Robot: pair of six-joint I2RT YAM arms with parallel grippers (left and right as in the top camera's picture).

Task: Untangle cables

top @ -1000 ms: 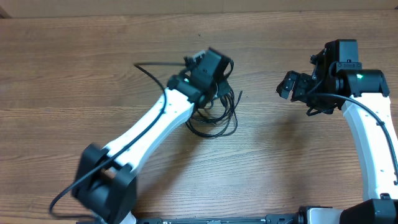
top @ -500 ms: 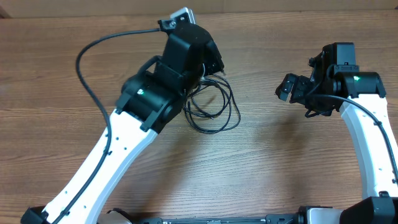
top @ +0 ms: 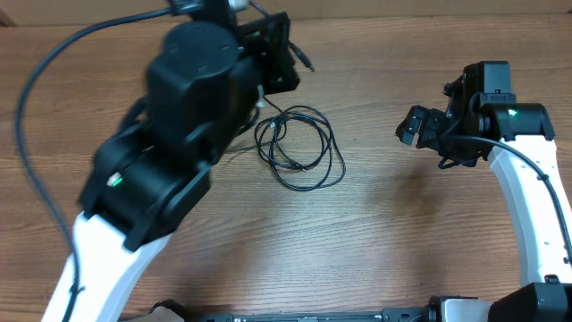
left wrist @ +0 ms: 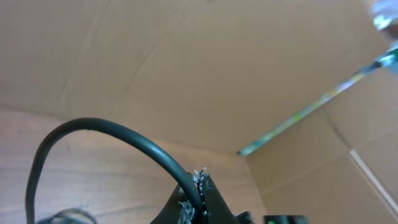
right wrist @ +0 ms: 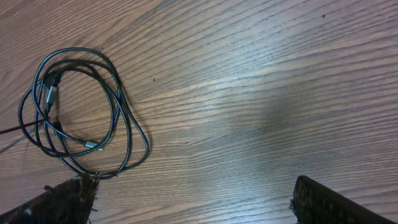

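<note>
The wooden table (top: 402,241) is the biggest thing here, its grain running side to side under both of my arms. My left arm (top: 179,134) comes next. It is raised close under the overhead camera, blurred, and it covers most of the table's left half. My right arm (top: 527,206) stands along the right edge, white with a black wrist, and reaches in toward the middle.

My left wrist camera points up and away at a brown cardboard wall (left wrist: 186,74). A black cord held in my left gripper arches across that view.

Most of the cables (top: 299,148) lie flat on the table as one loose coil of thin black overlapping loops, but one cord is lifted up to my left gripper. They sit near the middle, just beside my left arm and well apart from my right gripper. From my right wrist the same coil (right wrist: 81,112) sits at the upper left. Two small silvery plug ends (right wrist: 93,145) show inside the loops.

My left gripper (top: 281,63) is above the far edge of the coil with its jaws closed tight. A cord is pinched in it. My right gripper (top: 416,125) is spread wide. Its two fingers (right wrist: 336,199) stand at opposite lower corners of the wrist view with only bare wood between them.
</note>
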